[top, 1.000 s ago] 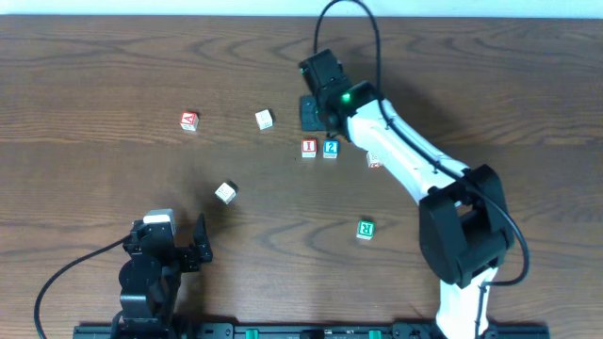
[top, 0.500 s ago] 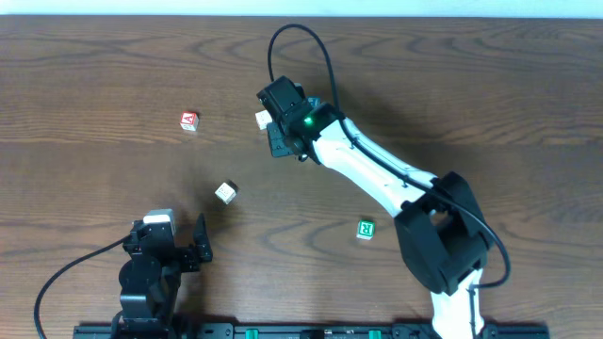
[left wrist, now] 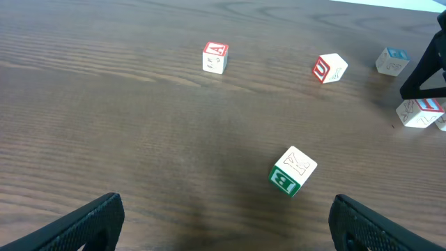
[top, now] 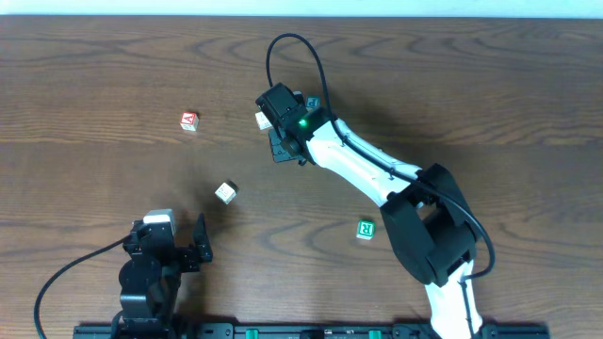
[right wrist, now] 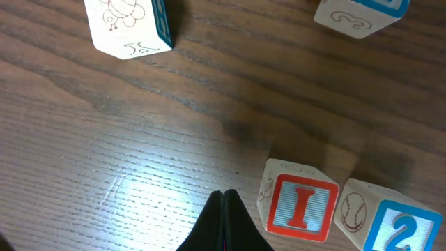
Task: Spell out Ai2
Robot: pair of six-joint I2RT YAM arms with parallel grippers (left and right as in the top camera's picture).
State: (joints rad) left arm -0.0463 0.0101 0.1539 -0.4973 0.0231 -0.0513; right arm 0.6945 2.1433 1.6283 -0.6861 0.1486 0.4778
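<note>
— What is the overhead view showing?

— The right arm (top: 358,165) is spanning the bench (top: 490,75) toward its far middle, with the right hand (top: 281,148) hanging at the end of it. From above, nobody can tell how far that hand is open. The A block (top: 189,121) is sitting well to the left of it. The left hand (top: 170,240) is sitting near the front edge.

— And the left wrist view?

— The left hand (left wrist: 226,209) is holding its fingers (left wrist: 83,223) wide apart, with nothing between them. The A block (left wrist: 215,57) is lying far ahead, left of centre, well apart from a U block (left wrist: 329,68). A green-faced block (left wrist: 293,171) is lying nearer.

— And the right wrist view?

— The right hand (right wrist: 223,209) is pinching its fingers together on nothing, tips low over the bench. The I block (right wrist: 298,208) is sitting just right of them, and the 2 block (right wrist: 390,224) is sitting just beside it on the right. A teal-sided block (right wrist: 129,24) is lying farther off.
</note>
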